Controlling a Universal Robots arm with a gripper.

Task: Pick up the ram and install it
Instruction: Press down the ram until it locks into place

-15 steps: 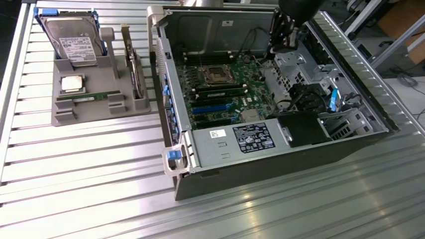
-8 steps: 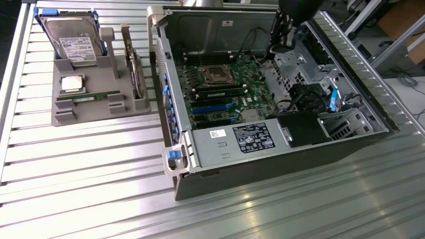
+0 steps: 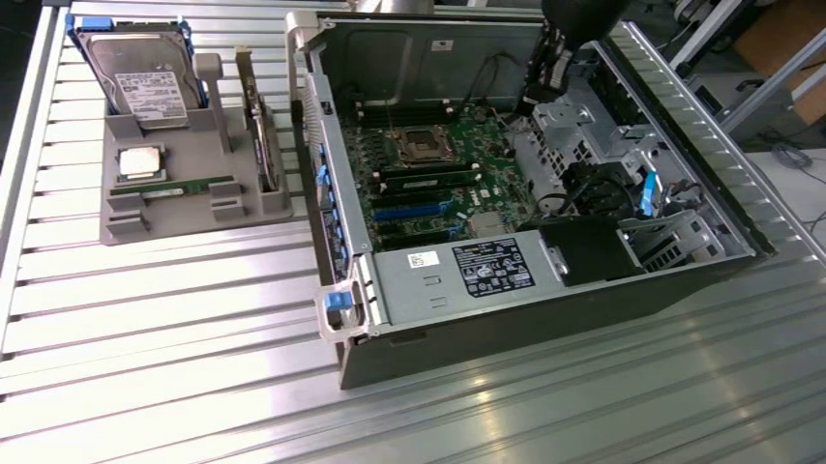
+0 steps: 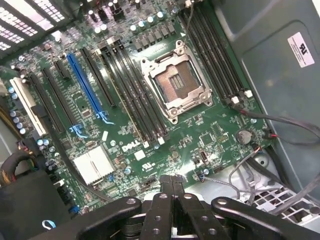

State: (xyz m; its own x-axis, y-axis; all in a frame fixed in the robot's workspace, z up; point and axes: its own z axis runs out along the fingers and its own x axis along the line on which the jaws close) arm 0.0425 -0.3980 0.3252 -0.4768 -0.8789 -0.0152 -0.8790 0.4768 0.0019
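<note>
Cables (image 4: 280, 125) beside motherboard (image 4: 150, 125) (socket empty)

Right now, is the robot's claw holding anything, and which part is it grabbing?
Nothing. The gripper is shut with its fingertips pressed together and empty, above the motherboard. One ram stick lies in the gray tray.

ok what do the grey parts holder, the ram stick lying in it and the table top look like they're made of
Grey holder: looks like matte moulded or printed plastic, uniformly dull grey with blocky ribs. Ram stick: green circuit board, thin, with a small white label. Table top: likely aluminium, bare silver slats with parallel grooves and bright glare.
</note>
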